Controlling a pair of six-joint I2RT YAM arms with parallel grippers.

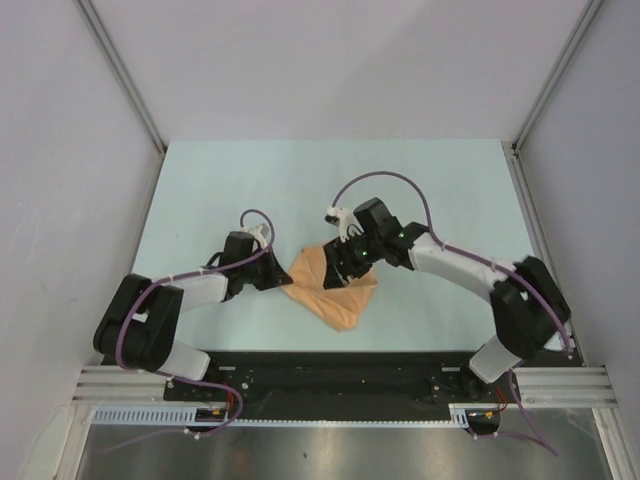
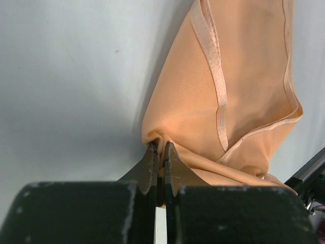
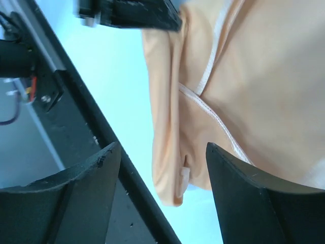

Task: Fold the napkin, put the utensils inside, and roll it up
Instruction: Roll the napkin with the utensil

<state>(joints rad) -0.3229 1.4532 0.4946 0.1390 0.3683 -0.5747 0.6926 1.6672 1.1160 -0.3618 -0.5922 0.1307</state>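
Observation:
The peach-orange napkin point(image 1: 335, 290) lies bunched and folded over on the pale table between both arms. My left gripper point(image 1: 283, 282) is at its left corner. In the left wrist view the gripper point(image 2: 158, 148) is shut on a pinched fold of the napkin point(image 2: 244, 86), whose hemmed edges run away from it. My right gripper point(image 1: 346, 268) hovers over the cloth's middle. In the right wrist view this gripper point(image 3: 161, 146) stands open above the napkin point(image 3: 254, 86), with nothing between its fingers. The utensils are out of view.
A black rail point(image 1: 330, 365) runs along the table's near edge, close to the napkin's lower tip, and it also shows in the right wrist view point(image 3: 76, 117). White walls enclose the table point(image 1: 200, 190) on the left, right and back.

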